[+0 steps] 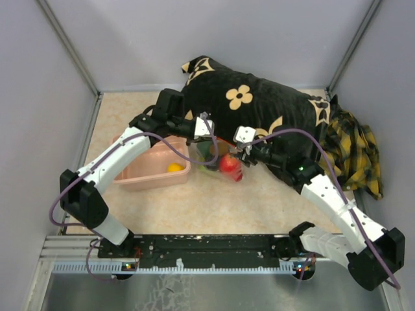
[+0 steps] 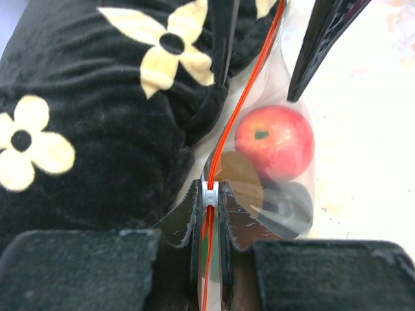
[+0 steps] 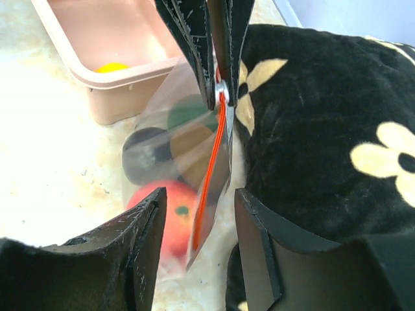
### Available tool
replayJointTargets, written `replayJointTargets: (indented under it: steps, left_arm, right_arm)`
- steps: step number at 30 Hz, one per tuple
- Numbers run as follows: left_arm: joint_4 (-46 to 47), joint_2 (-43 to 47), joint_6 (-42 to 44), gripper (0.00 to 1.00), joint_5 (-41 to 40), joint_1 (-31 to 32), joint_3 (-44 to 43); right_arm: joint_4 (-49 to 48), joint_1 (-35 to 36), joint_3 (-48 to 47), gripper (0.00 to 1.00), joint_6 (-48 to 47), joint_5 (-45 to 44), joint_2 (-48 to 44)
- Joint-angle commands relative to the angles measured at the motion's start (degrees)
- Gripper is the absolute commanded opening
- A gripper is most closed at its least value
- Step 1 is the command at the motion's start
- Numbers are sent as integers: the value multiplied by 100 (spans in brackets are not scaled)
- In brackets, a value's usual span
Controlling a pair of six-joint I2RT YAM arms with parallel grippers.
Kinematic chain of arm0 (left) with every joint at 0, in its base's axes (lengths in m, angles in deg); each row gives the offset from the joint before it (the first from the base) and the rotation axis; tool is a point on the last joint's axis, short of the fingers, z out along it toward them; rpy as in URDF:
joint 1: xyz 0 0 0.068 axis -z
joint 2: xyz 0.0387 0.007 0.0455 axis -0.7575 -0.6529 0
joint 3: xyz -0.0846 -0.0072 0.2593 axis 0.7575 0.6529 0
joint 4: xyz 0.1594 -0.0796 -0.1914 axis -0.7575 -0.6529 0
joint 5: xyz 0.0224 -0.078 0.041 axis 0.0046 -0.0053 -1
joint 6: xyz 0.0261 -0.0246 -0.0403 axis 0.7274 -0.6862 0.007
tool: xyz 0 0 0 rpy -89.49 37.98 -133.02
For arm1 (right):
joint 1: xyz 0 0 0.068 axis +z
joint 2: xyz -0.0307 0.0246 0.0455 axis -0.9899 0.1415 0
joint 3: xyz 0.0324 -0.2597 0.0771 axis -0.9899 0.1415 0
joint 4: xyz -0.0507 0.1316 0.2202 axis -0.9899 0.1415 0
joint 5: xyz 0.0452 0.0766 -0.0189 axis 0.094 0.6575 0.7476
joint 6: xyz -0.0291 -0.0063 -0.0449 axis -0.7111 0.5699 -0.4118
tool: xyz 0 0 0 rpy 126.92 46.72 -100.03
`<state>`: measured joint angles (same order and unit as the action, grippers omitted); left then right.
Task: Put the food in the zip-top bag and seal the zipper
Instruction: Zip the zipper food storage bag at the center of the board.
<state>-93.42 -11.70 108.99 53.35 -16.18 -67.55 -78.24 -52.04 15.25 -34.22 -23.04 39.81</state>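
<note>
The zip-top bag (image 1: pixel 217 157) stands on edge against a black flowered pillow, holding a red apple (image 2: pixel 275 141), a brown piece (image 2: pixel 237 176), a dark purple piece (image 3: pixel 142 157) and a green piece (image 3: pixel 187 111). My left gripper (image 2: pixel 209 189) is shut on the white slider of the red-orange zipper (image 2: pixel 249 87) at the bag's left end; it also shows in the top view (image 1: pixel 205 127). My right gripper (image 3: pixel 198 223) is open, its fingers either side of the bag's right end without touching; it also shows in the top view (image 1: pixel 246 145). A yellow fruit (image 1: pixel 174 167) lies in the pink tub.
The pink tub (image 1: pixel 139 176) stands left of the bag. The black flowered pillow (image 1: pixel 259 110) lies right behind the bag and both grippers. A yellow plaid cloth (image 1: pixel 353 152) lies at the right wall. Grey walls close in the table on three sides.
</note>
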Motion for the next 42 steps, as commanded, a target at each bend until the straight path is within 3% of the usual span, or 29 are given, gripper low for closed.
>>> replayJointTargets:
  steps: [1, 5, 8, 10, 14, 21, 26, 42]
  left_arm:
    - [14, 172, -86, 1, 387, 181, -283]
    - [12, 157, -111, 1, 414, 320, -358]
    - [17, 145, -116, 1, 427, 390, -390]
    - [5, 136, -112, 1, 389, 416, -392]
    - [-95, 135, -104, 2, 182, 421, -397]
    - [-358, 191, -51, 1, -354, 413, -296]
    - [-397, 303, -86, 0, -706, 335, -15]
    - [-440, 645, -402, 0, -913, -215, 574]
  right_arm:
    - [-327, -60, -368, 48, 167, 240, 116]
    - [3, -64, -725, 48, 81, 407, 423]
    - [165, -62, -921, 42, 67, 496, 606]
    - [180, -62, -947, 32, 67, 502, 631]
    - [264, -60, -934, 0, 51, 336, 540]
    - [873, -71, -945, 0, -179, -240, 326]
    - [808, -295, -775, 0, -44, -469, -9]
    - [1018, -944, -530, 0, 197, -720, -447]
